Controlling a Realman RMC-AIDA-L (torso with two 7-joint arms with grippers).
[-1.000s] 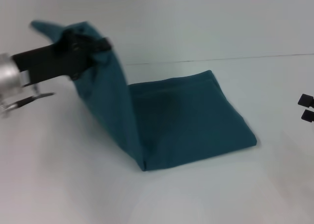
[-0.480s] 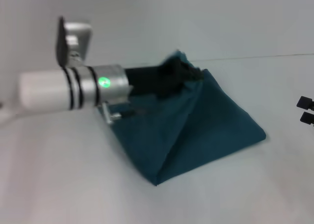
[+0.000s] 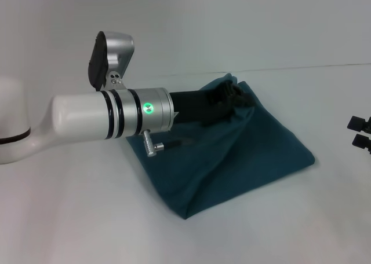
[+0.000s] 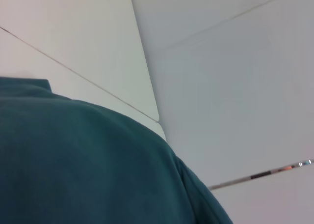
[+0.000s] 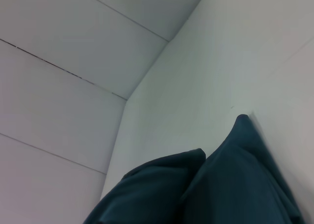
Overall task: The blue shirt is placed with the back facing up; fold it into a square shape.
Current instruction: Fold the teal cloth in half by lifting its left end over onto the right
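The blue shirt lies partly folded on the white table, a dark teal heap with its corner toward the front. My left arm reaches across from the left. Its black left gripper sits at the heap's far top edge, shut on a bunched fold of the cloth held a little above the rest. Teal cloth fills the lower part of the left wrist view and also shows in the right wrist view as the shirt. My right gripper waits at the right edge, open, apart from the shirt.
The white table spreads around the shirt on all sides. Its back edge meets a pale wall just behind the heap. My left arm's white forearm hangs over the left half of the table.
My left gripper has carried the shirt's raised left edge rightward and down over the rest. The heap has grown lower, and the right gripper has shifted slightly.
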